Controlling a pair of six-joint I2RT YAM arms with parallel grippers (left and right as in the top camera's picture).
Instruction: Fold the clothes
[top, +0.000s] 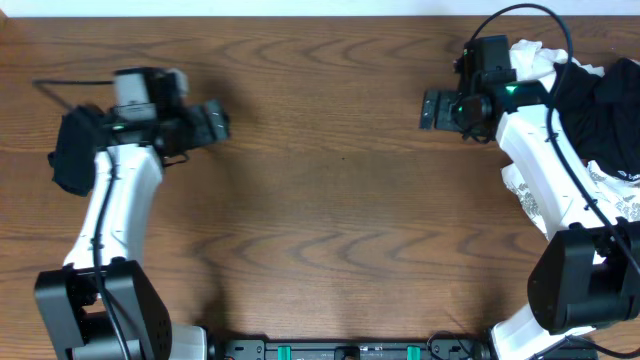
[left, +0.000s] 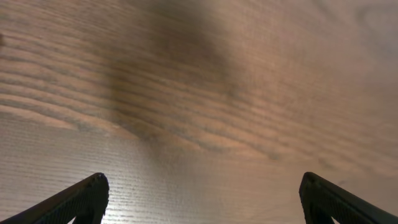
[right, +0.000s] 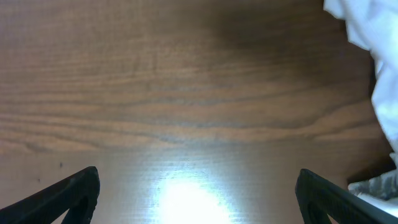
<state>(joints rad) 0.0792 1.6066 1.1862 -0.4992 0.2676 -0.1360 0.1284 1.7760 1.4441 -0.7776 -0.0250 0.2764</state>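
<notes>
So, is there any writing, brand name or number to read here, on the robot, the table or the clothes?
None can be read. The table shows only wood grain; the black garment and white garment are plain; the grey marks on the printed garment are a leaf pattern, not letters. The left arm and right arm show no label big enough to make out.

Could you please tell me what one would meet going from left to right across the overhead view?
Lone black garment → left gripper → bare table → right gripper → pile of clothes.
</notes>
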